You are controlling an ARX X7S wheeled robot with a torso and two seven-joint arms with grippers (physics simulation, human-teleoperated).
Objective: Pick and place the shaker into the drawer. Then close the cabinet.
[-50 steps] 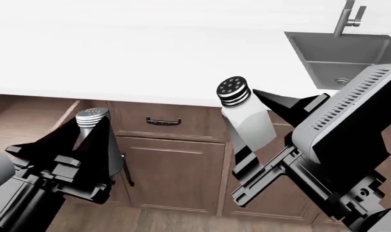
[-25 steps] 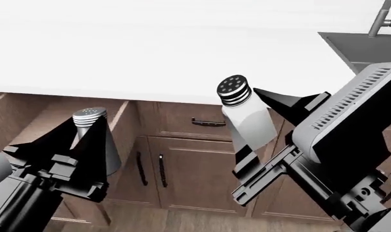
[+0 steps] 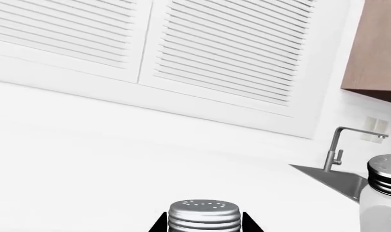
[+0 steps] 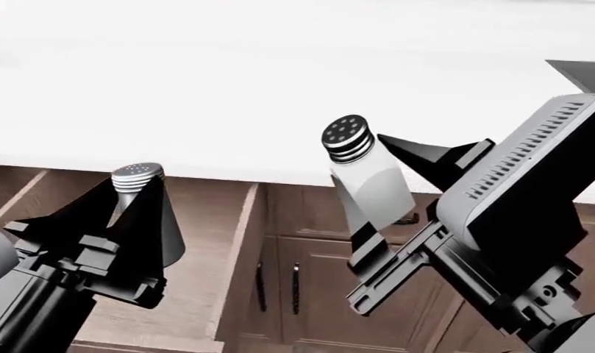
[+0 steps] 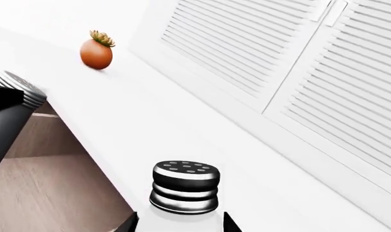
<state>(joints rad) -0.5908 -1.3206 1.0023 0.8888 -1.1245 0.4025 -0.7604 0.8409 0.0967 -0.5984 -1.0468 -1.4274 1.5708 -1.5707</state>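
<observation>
In the head view my left gripper (image 4: 137, 185) is shut on a grey shaker with a silver cap (image 4: 138, 175). It hangs upright over the open wooden drawer (image 4: 240, 257) under the white counter (image 4: 229, 88). My right gripper (image 4: 361, 165) is shut on a white shaker with a black cap (image 4: 348, 137), tilted slightly, to the right of the drawer. The left wrist view shows the silver cap (image 3: 204, 216) between the left gripper (image 3: 204, 225) fingers. In the right wrist view the black-capped shaker (image 5: 184, 186) sits in the right gripper (image 5: 181, 225).
Closed brown cabinet doors (image 4: 297, 287) with dark handles stand right of the drawer. A sink corner (image 4: 584, 73) shows at the far right, with its faucet (image 3: 336, 151) in the left wrist view. An orange-red fruit (image 5: 96, 53) lies far along the counter.
The head view has swung left: drawer and cabinet doors slid rightward in it, and the sink has nearly left the frame. Both grippers keep their shakers in the same pose.
</observation>
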